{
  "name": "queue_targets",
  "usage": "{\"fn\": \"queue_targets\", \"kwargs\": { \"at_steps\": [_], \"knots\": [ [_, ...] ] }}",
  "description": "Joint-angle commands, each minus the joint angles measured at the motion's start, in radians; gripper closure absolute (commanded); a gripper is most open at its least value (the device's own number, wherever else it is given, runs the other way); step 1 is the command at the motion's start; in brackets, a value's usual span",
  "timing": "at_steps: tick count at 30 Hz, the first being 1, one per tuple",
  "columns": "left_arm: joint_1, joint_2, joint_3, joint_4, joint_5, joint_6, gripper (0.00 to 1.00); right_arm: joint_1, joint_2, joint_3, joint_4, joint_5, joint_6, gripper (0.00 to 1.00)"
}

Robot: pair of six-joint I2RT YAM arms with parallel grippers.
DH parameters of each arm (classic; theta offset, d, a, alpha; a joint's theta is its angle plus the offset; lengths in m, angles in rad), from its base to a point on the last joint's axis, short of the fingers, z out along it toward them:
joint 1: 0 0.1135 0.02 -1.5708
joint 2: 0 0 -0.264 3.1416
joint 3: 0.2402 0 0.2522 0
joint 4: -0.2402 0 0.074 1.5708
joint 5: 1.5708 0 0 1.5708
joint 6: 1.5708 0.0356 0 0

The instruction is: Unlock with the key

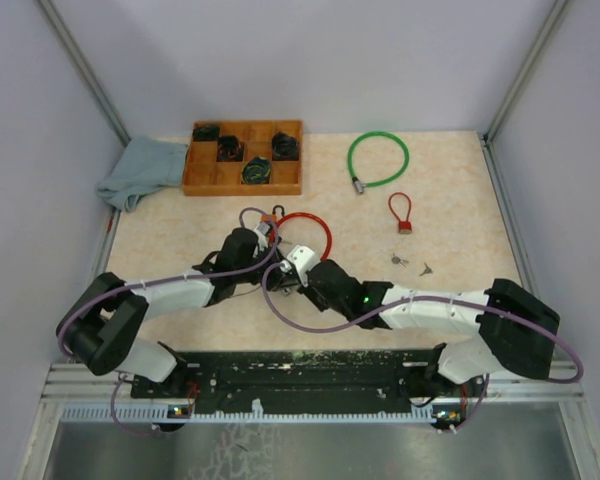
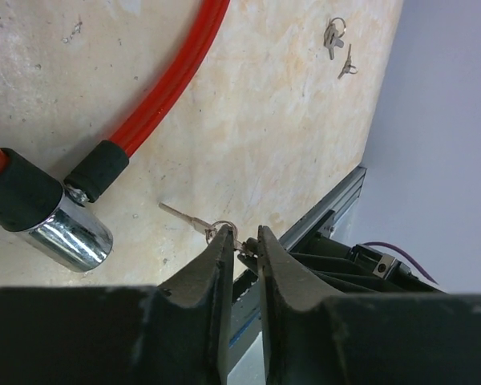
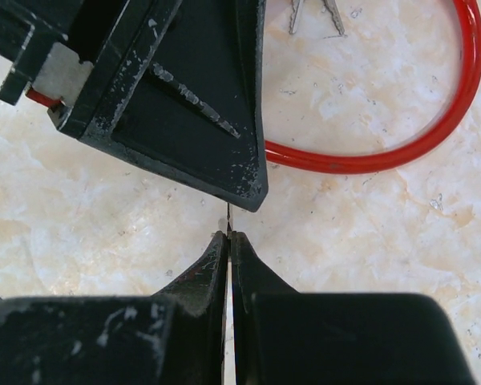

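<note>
A small key (image 2: pixel 180 215) on a ring is held above the table beside the chrome lock body (image 2: pixel 68 233) of the red cable lock (image 1: pixel 325 228). A second key on that ring sits between the tips of my left gripper (image 2: pixel 243 233), whose jaws stand a narrow gap apart on either side of it. My right gripper (image 3: pixel 228 234) is shut on the thin metal edge of that key (image 3: pixel 228 222), and the left gripper's black finger (image 3: pixel 184 104) sits just beyond it. Both grippers meet at mid-table, left gripper (image 1: pixel 277 272) against right gripper (image 1: pixel 292 280).
Two loose keys (image 1: pixel 398 260) lie to the right, near a small red padlock (image 1: pixel 401 213) and a green cable lock (image 1: pixel 377 158). At the back left stand a wooden tray (image 1: pixel 205 180) and a blue cloth (image 1: pixel 140 172). The metal rail (image 1: pixel 310 365) runs along the near edge.
</note>
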Motion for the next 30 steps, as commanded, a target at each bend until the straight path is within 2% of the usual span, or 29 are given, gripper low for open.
{"fn": "queue_targets", "kwargs": {
  "at_steps": [1,6,10,14,17,20,24,30],
  "knots": [
    [-0.012,0.012,0.031,0.003,-0.003,0.002,0.81,0.017,0.0,0.048,0.05,0.025,-0.017,1.0],
    [-0.013,0.009,0.037,-0.003,-0.002,0.005,0.98,0.017,0.008,0.049,0.071,0.026,-0.021,1.0],
    [-0.013,0.007,0.043,-0.013,-0.015,0.02,1.0,0.017,0.004,0.056,0.076,0.006,-0.024,0.98],
    [-0.012,-0.009,0.046,0.016,-0.021,0.106,1.0,0.016,-0.021,0.057,0.051,0.008,-0.018,0.83],
    [-0.011,-0.041,0.056,0.035,-0.032,0.25,1.0,0.01,-0.061,0.044,0.036,-0.012,-0.003,0.71],
    [-0.011,-0.088,0.063,0.035,-0.05,0.399,1.0,-0.024,-0.131,0.018,0.034,-0.115,0.025,0.64],
    [-0.011,-0.145,0.082,0.026,-0.035,0.584,1.0,-0.128,-0.253,-0.03,0.074,-0.31,0.076,0.59],
    [-0.012,-0.217,0.092,0.041,0.069,0.749,1.0,-0.318,-0.37,-0.113,0.205,-0.595,0.185,0.52]
  ]
}}
